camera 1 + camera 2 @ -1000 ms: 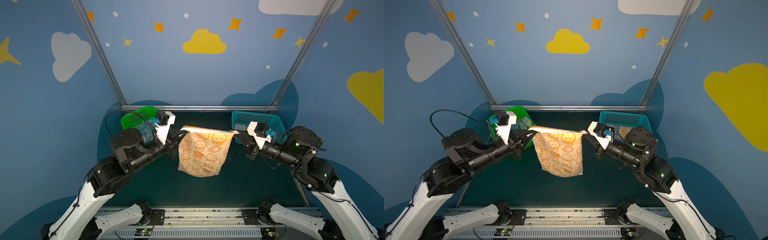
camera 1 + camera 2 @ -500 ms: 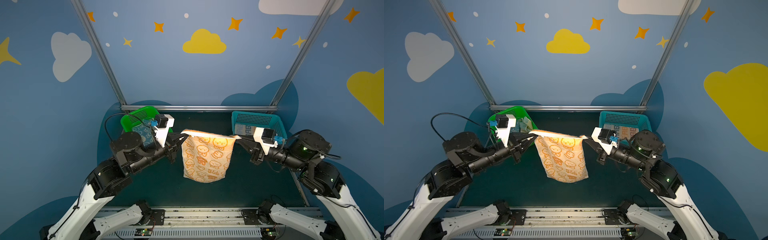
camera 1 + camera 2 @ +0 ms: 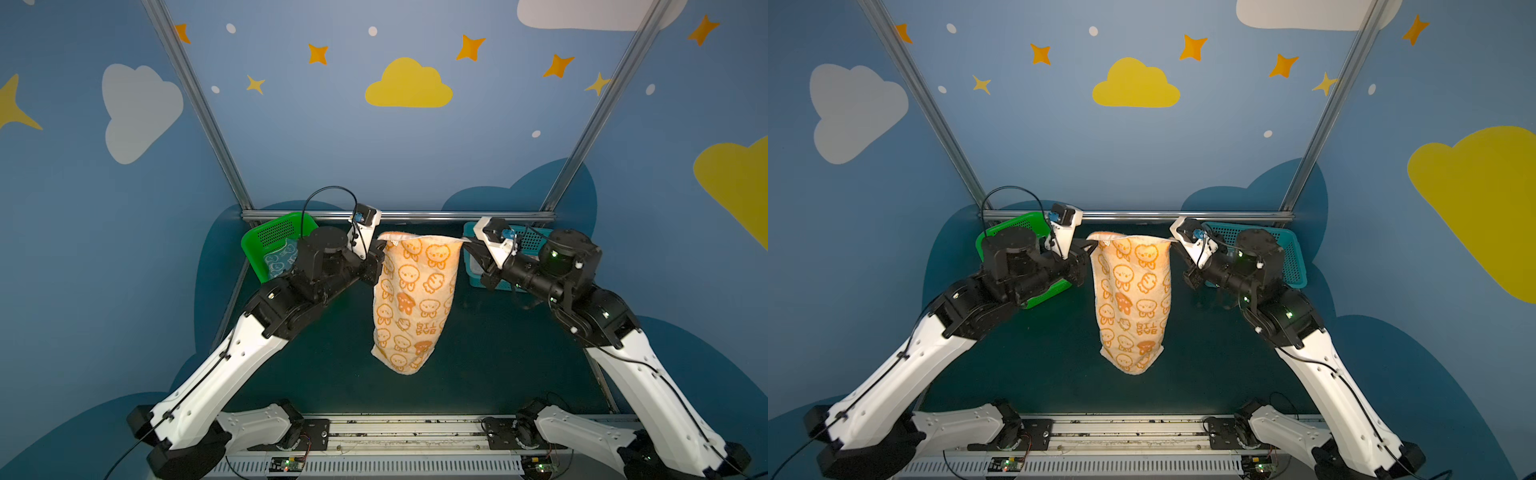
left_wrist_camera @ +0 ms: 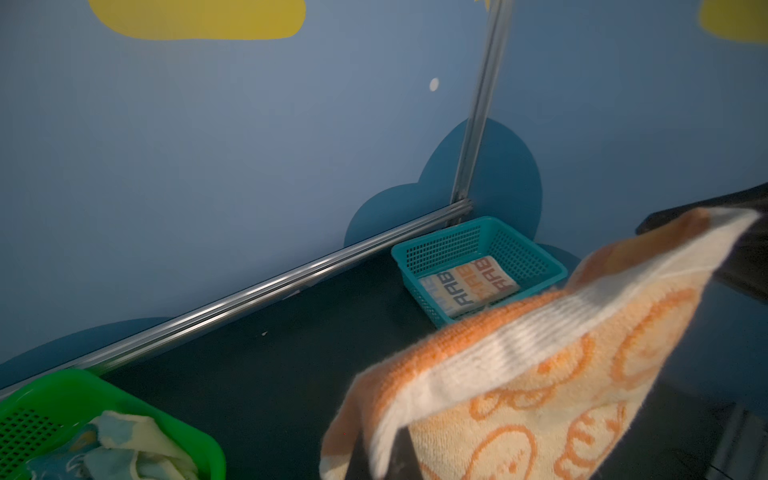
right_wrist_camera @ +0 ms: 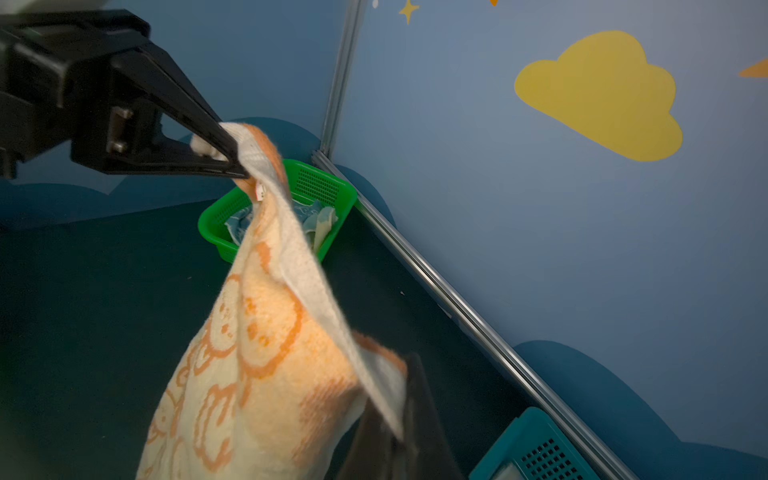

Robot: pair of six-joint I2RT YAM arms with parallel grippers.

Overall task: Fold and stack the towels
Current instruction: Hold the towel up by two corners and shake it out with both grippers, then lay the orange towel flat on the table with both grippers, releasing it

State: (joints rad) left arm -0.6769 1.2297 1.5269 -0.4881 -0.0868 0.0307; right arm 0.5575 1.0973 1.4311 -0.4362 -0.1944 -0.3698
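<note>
Peering from left wrist reveals towel (image 4: pixel 469 286) in basket (image 4: pixel 440 249).

We see left arm (image 3: pixel 232 357) and right arm (image 3: pixel 648 380): white shells low down, black joints higher up | thin black cable (image 3: pixel 332 187) loops over the left one | white camera boxes (image 3: pixel 366 217) with a blue bit | left gripper (image 5: pixel 235 156): black pointy fingers (image 5: pixel 174 99), silver screws (image 5: pixel 120 113) | tiny green dots (image 3: pixel 554 253), maybe lamps
</note>
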